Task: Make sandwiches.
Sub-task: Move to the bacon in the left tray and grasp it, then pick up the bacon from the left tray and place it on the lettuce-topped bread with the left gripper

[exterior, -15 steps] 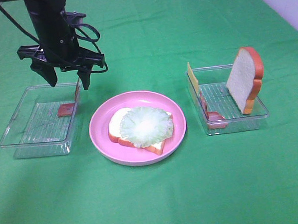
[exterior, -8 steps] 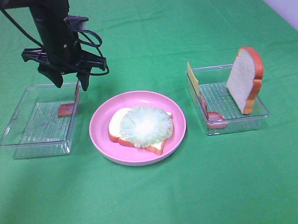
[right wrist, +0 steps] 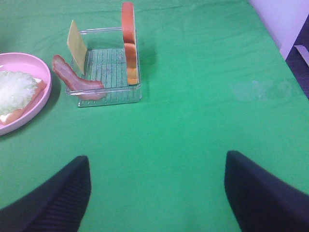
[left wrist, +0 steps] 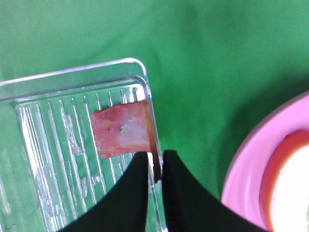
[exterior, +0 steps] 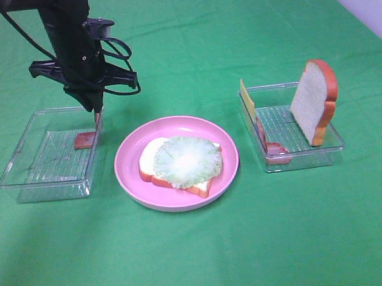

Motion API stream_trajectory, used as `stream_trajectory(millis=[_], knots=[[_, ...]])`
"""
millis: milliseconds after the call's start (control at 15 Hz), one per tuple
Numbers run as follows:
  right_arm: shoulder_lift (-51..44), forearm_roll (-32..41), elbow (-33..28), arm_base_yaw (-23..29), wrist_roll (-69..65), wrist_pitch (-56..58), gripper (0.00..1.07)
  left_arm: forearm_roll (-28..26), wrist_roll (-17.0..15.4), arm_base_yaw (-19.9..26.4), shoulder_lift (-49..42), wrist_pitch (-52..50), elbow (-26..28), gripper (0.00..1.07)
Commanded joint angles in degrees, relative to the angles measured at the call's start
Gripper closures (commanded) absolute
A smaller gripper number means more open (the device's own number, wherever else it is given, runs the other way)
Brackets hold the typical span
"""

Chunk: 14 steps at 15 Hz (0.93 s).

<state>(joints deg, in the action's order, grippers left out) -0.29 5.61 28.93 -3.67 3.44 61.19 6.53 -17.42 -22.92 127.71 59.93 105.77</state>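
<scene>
Where the left pincer (left wrist: 154,155) clamps the bacon strip (left wrist: 120,134), its end is hidden.

A bright green cloth (exterior: 203,257) covers the whole tabletop, smooth apart from a few soft creases and lit evenly from above so that shadows on it stay faint, while past one far corner of the cloth stands a pale lilac-white wall (exterior: 363,6).

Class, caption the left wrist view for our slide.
Left gripper pinches the upright end of a bacon strip in the clear tray, beside the pink plate.
</scene>
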Motion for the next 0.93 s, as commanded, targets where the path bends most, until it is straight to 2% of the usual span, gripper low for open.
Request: stream_trajectory(millis=[67,533,800,933], knots=[[-0.9,0.0,-0.1,-0.2,0.7,-0.5,0.34,0.1,-0.5,0.2,0.2,-0.7,0.2,1.07],[-0.9,0.0,-0.1,-0.2,0.7,-0.5,0.34,-0.2,-0.1,0.2,-2.6,-0.3,0.9,1.07],[-0.9,0.0,-0.1,-0.2,0.7,-0.5,0.34,-3.4,1.4,0.2,-7.8,0.9,1.0,1.07],[-0.9,0.0,-0.1,-0.2,0.7,-0.5,0.34,-14.0,6.9,0.2,-11.6,0.9,1.0,1.07]])
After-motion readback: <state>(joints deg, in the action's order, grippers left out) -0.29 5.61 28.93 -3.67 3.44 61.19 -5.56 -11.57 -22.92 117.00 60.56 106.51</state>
